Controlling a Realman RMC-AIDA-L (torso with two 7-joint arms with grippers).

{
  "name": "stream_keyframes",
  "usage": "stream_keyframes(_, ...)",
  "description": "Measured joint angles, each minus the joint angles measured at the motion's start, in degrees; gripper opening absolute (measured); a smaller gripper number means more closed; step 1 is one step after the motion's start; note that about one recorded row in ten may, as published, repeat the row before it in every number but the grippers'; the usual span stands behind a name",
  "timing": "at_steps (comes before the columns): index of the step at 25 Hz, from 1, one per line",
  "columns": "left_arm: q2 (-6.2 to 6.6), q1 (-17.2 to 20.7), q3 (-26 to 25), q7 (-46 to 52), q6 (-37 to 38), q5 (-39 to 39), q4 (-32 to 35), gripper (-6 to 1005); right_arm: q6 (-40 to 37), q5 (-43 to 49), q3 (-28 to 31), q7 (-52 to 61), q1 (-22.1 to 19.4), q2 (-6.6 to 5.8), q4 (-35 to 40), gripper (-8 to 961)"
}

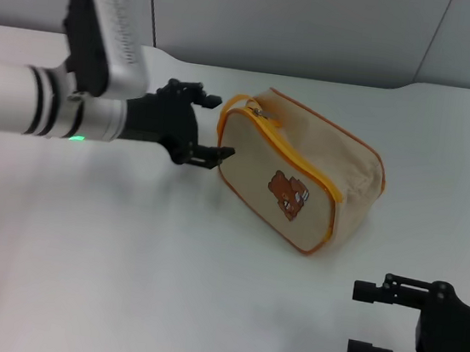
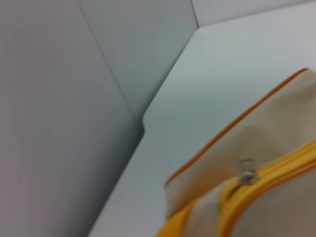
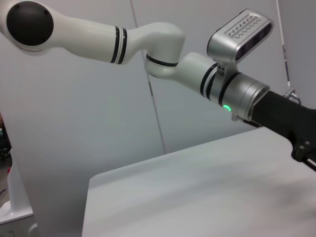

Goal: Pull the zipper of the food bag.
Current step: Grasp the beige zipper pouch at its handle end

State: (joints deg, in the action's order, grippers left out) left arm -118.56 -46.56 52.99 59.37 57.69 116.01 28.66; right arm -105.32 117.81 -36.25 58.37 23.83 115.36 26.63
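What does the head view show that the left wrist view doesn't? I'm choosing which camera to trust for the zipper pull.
Only the head view shows the whole food bag with its bear print, the open left gripper beside its end, and the right gripper open, off near the table's front. Only the left wrist view shows the zipper close up, with its silvery pull tab. Both show the bag's upper edge and the table.

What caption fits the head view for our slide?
Open left gripper reaches the food bag at its zipper end; open right gripper waits nearby.
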Motion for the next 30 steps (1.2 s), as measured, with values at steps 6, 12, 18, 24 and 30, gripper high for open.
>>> stream_keyframes(6,-0.03,-2.50,0.65,-2.65,-2.57,1.21,-0.46,757,-0.24,-0.04,1.07,0.00,-0.92,0.09,0.00,676)
stream_keyframes(12,-0.02,-4.80,2.41,-5.48,-3.11,3.11,-3.50,738,-0.30,-0.15,1.88,0.38,-0.98,0.13,0.00,669)
stream_keyframes(18,-0.03,-5.02,2.81,-6.45,-2.89,3.23,-4.03,606,-0.33,-0.15,2.46,0.47,-0.92,0.13,0.00,663)
stream_keyframes(24,0.12,-4.72,2.62,-6.13,0.50,3.25,-3.64,405,-0.33,-0.15,3.00,0.40,-1.01,0.13,0.00,656)
stream_keyframes(30,0.30,-3.49,2.14,-3.35,3.69,2.85,-3.29,224,-0.35,-0.15,3.40,0.18,-1.09,0.12,0.00,650)
